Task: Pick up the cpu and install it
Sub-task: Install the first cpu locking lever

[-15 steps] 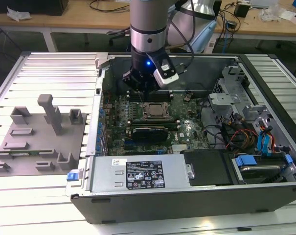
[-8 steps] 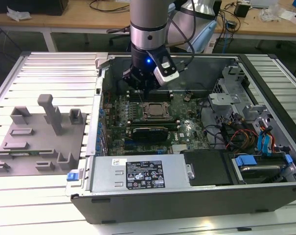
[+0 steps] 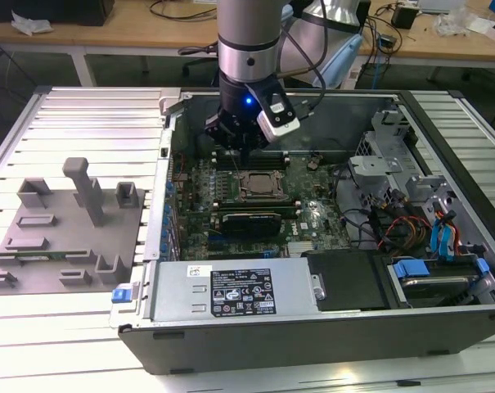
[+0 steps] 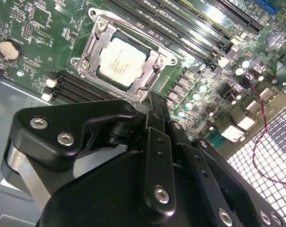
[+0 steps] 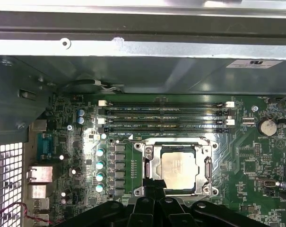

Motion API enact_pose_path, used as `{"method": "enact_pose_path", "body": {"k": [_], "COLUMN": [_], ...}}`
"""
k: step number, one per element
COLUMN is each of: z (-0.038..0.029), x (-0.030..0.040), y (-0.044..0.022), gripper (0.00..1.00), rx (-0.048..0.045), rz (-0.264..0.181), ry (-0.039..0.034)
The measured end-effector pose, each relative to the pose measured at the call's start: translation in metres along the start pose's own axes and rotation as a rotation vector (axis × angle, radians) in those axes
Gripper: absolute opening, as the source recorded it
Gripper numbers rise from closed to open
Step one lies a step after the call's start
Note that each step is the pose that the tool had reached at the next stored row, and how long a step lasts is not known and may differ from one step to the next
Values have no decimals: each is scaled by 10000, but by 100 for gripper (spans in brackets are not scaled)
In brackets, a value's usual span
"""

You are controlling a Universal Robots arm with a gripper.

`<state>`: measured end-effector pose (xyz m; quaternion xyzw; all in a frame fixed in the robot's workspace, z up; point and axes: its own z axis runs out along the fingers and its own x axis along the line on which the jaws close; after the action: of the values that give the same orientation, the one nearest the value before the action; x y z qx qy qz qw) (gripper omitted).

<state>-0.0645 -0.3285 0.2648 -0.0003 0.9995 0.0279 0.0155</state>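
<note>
The cpu [image 4: 122,61] [image 5: 179,169] is a pale silver square lying flat inside the metal-framed socket [image 4: 88,47] on the green motherboard [image 5: 256,161]; both wrist views show it. In the exterior view the socket [image 3: 258,185] sits mid-board inside the open computer case. My gripper [image 3: 244,151] hangs just above the socket's far edge. Its dark fingers [image 4: 153,118] are pressed together with nothing between them, and the tips end a little short of the cpu.
Memory slots [image 5: 166,118] run beside the socket, toward the case wall [image 5: 143,47]. A power supply [image 3: 239,291] fills the case's near side, with drive bays and cables [image 3: 419,229] at the exterior view's right. Grey fixture blocks [image 3: 75,221] stand at its left, outside the case.
</note>
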Motion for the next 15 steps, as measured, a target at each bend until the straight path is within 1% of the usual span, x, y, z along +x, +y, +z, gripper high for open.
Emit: {"method": "enact_pose_path", "body": {"k": [10, 14, 15], "z": [-9, -11, -13], "x": [2, 66, 114], "y": [0, 0, 0], "gripper": [11, 11, 11], "rx": [1, 1, 1], "rz": [-1, -1, 0], "ry": [1, 1, 1]}}
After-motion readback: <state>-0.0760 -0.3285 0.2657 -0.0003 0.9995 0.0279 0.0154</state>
